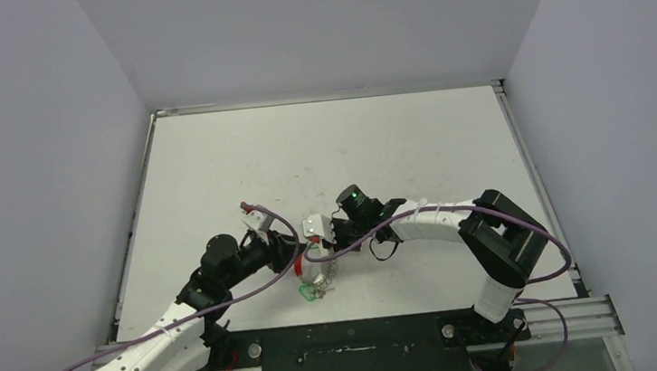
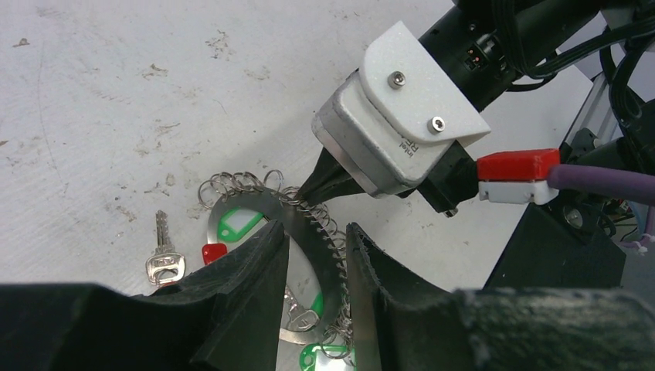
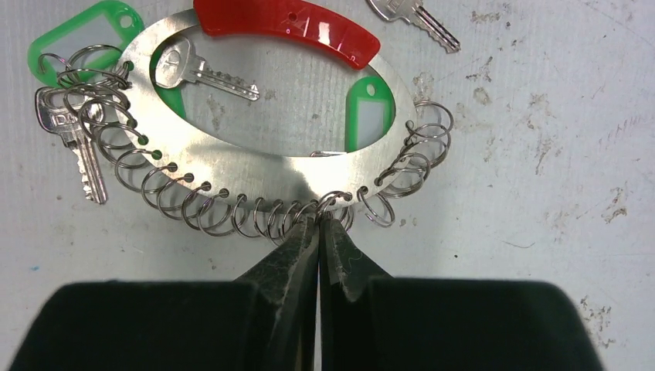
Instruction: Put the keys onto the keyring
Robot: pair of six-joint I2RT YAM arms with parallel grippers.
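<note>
Holding the pinched loop steady should matter most while a key is threaded.

Top view: the keyring (image 1: pixel 319 275) lies near the table's (image 1: pixel 321 150) front edge.

Left wrist: the left gripper (image 2: pixel 317 263) hovers part open above the keyring (gripping nothing).

Right wrist: the right gripper (image 3: pixel 318 226) is clamped on one loop at the ring's near side.

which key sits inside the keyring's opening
The key seen through the oval hole of the keyring, just under its red arc; the other two keys lie outside it.
</note>
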